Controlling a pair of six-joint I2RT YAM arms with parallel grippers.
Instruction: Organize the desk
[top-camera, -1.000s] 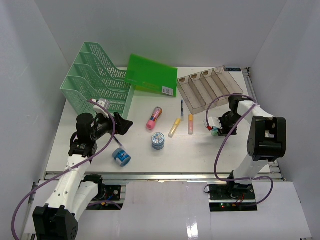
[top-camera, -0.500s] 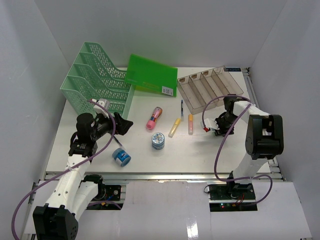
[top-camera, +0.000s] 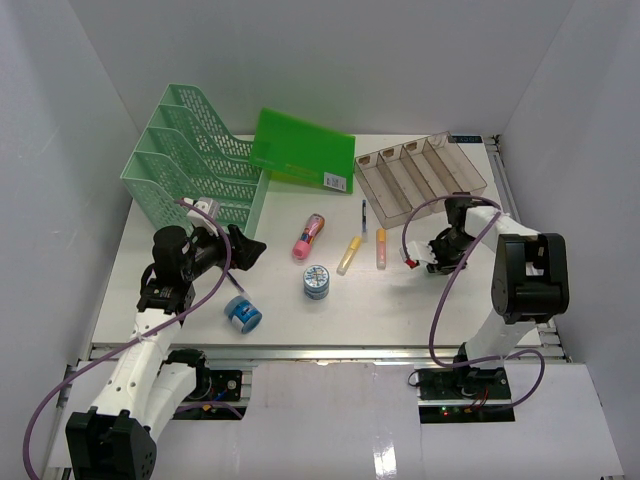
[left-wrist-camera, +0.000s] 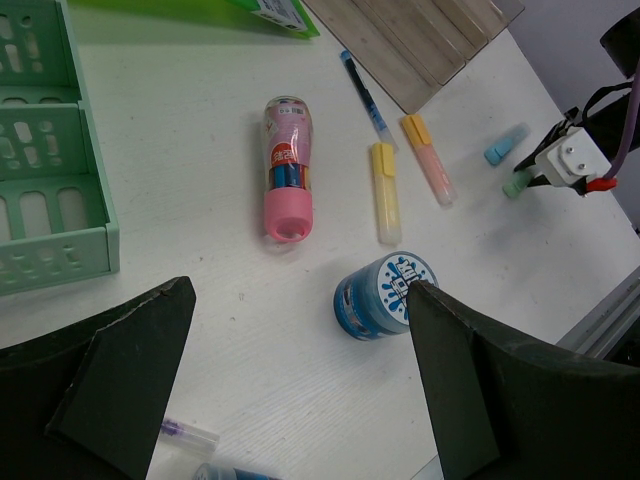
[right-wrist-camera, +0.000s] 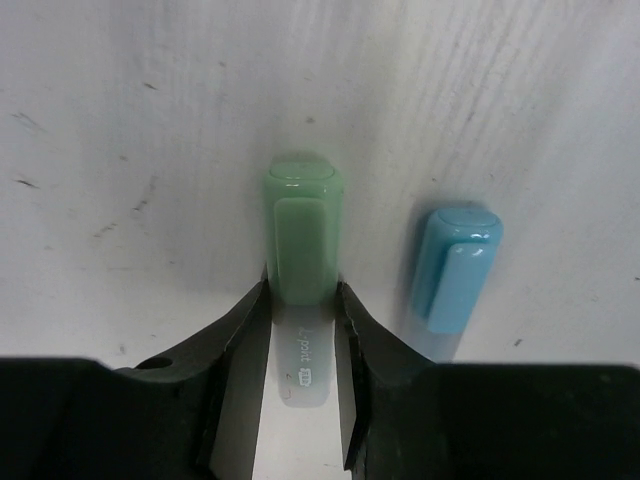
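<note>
The white desk (top-camera: 290, 310) holds scattered stationery. My right gripper (right-wrist-camera: 303, 292) is down at the desk, its fingers pressed against both sides of a green-capped pen (right-wrist-camera: 303, 235) that lies flat. A blue-capped pen (right-wrist-camera: 455, 265) lies just to its right, apart from it. In the top view the right gripper (top-camera: 432, 258) is at the desk's right side. My left gripper (left-wrist-camera: 300, 290) is open and empty above the desk, a blue round tub (left-wrist-camera: 385, 295) by its right finger. In the top view the left gripper (top-camera: 245, 250) is left of centre.
A pink bottle (top-camera: 308, 236), a yellow highlighter (top-camera: 348, 254), an orange highlighter (top-camera: 381, 248) and a thin dark pen (top-camera: 364, 212) lie mid-desk. A second blue tub (top-camera: 242, 314) is near the front. A green mesh rack (top-camera: 190, 165), green folder (top-camera: 302, 150) and clear tray (top-camera: 420, 175) stand at the back.
My right gripper has shifted slightly left and lowered onto the green-capped pen. The left arm has not moved.
</note>
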